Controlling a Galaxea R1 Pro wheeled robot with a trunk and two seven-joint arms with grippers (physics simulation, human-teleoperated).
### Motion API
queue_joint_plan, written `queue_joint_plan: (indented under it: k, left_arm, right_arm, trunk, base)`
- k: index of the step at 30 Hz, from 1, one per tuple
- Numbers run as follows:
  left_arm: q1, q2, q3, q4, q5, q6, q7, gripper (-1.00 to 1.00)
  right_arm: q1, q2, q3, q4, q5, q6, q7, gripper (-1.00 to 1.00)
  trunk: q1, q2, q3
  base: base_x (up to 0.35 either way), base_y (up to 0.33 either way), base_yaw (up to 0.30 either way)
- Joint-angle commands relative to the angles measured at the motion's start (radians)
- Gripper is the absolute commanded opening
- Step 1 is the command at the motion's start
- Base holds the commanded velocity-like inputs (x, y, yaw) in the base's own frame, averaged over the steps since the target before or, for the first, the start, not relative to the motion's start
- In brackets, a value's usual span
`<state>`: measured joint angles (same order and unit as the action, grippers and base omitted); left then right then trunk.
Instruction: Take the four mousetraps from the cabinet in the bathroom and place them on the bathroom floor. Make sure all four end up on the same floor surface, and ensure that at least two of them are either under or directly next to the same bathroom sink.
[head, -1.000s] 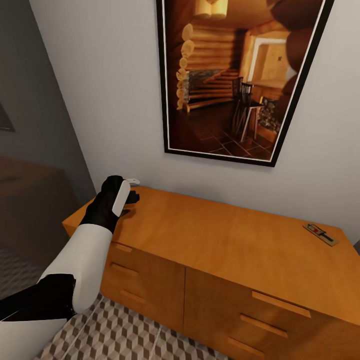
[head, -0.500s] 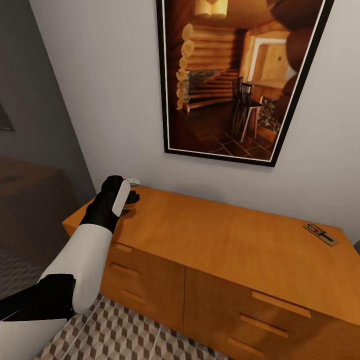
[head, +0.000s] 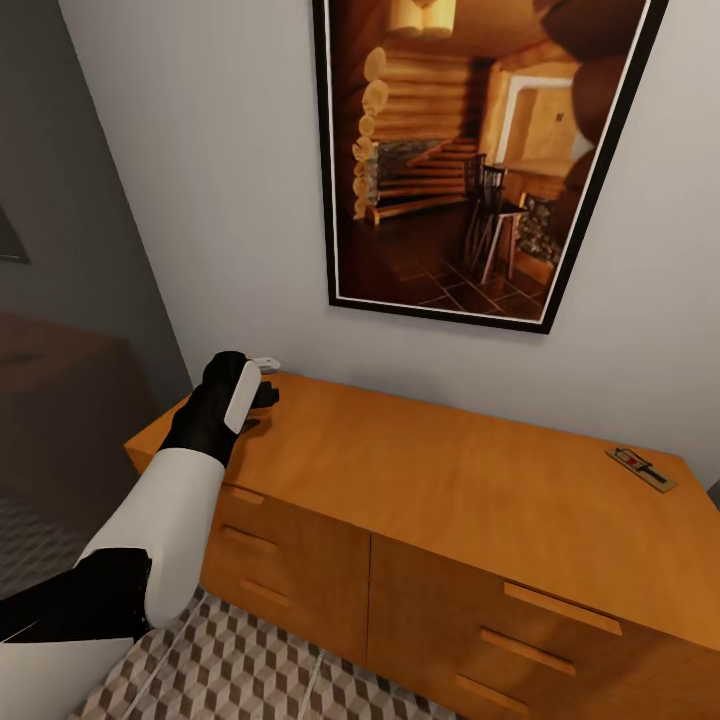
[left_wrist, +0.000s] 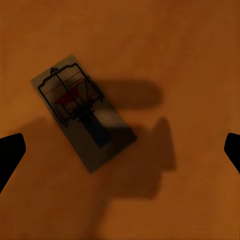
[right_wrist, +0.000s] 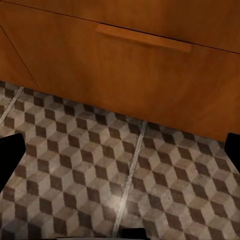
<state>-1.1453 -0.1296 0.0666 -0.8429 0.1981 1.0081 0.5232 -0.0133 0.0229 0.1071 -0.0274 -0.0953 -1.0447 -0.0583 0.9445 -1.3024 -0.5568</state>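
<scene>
Left jaws (left_wrist: 120, 150) spread over mousetrap (left_wrist: 82, 112), second mousetrap (head: 641, 468) far.

mousetrap (left_wrist: 82, 112) flat on cabinet top (left_wrist: 190, 50), claw (left_wrist: 120, 150) spread

One mousetrap (head: 641, 468) lies flat at the right edge of the head frame, near the far right end of the orange-brown cabinet (head: 450, 480) top. A second mousetrap (left_wrist: 82, 112) lies flat and slanted, upper left of centre in the left wrist frame. The cube-patterned bathroom floor (right_wrist: 115, 175) fills the lower right wrist frame.

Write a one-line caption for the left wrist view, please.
Open left gripper hovering above a mousetrap lying flat on the cabinet top.
</scene>
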Motion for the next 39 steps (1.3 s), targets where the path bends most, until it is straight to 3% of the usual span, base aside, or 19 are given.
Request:
queue_joint_plan:
  k: [1, 39]
  left_arm:
    - [-0.001, -0.001, 0.002, -0.001, 0.010, 0.001, 0.009, 1.00]
    - [-0.001, 0.000, 0.002, -0.001, 0.010, 0.002, 0.009, 1.00]
  right_arm:
    - [-0.001, 0.000, 0.009, 0.000, -0.009, -0.002, -0.003, 1.00]
    - [-0.001, 0.000, 0.009, 0.001, -0.009, -0.002, -0.003, 1.00]
  trunk:
    - [0.000, -0.001, -0.001]
    - [0.000, -0.001, -0.001]
  base:
    - [0.000, 0.000, 0.000]
    - [0.020, -0.019, 0.000]
